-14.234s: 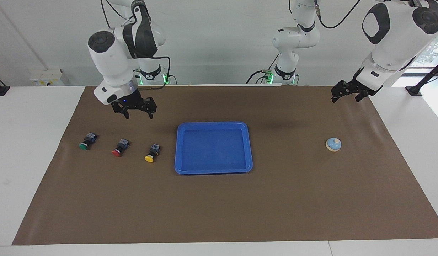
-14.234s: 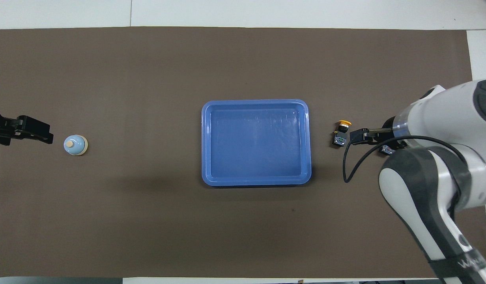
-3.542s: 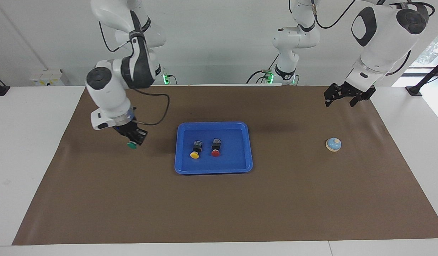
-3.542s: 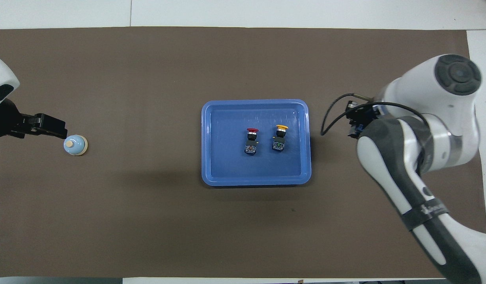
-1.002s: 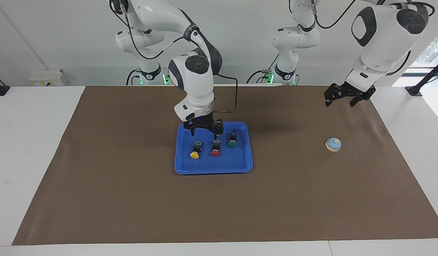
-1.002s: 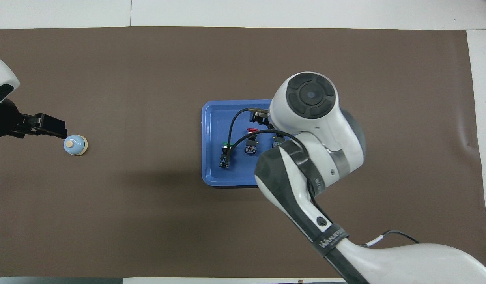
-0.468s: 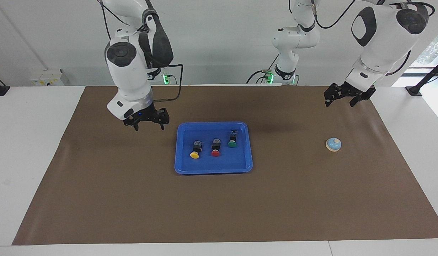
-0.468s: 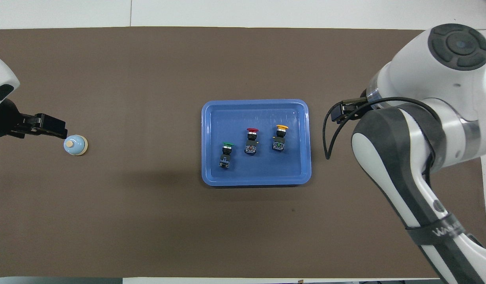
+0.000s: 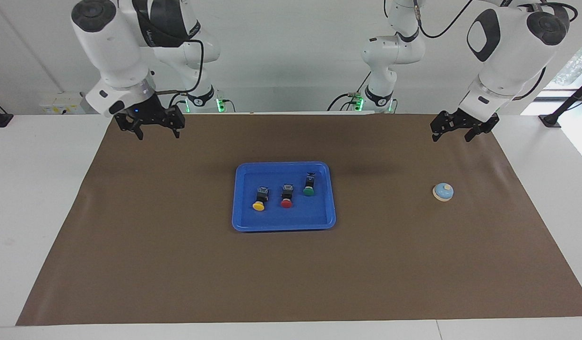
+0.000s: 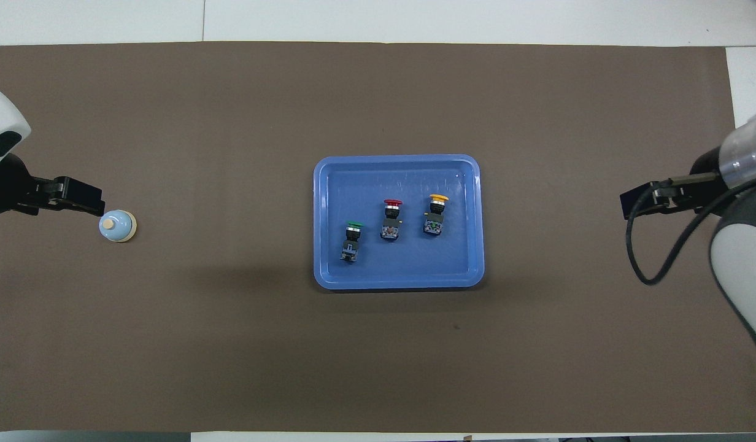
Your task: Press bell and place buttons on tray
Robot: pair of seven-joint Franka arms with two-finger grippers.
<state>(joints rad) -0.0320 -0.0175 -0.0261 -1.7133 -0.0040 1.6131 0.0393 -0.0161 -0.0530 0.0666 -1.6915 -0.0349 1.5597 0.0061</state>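
Note:
The blue tray (image 9: pixel 281 220) (image 10: pixel 402 175) lies mid-mat and holds all three buttons on their sides. The yellow button (image 9: pixel 259 199) (image 10: pixel 435 216) and the red button (image 9: pixel 286 196) (image 10: pixel 391 219) lie side by side. The green button (image 9: pixel 309 185) (image 10: pixel 351 240) lies beside the red one, slightly nearer to the robots. The light-blue bell (image 9: pixel 443 191) (image 10: pixel 117 226) stands alone toward the left arm's end. My left gripper (image 9: pixel 450 137) (image 10: pixel 77 202) hangs open over the mat beside the bell, not touching it. My right gripper (image 9: pixel 158 134) (image 10: pixel 645 202) is raised, open and empty, over the middle of the mat's edge at the right arm's end.
A brown mat (image 9: pixel 177 264) covers most of the white table (image 9: pixel 36 198). Nothing but the tray and the bell rests on it. The arms' bases and cables stand along the table's robot edge.
My right gripper has pulled away from beside the tray, rising toward the middle of the mat's edge at its own end. The buttons have gone from the mat into the tray; the bell and the left arm have not moved.

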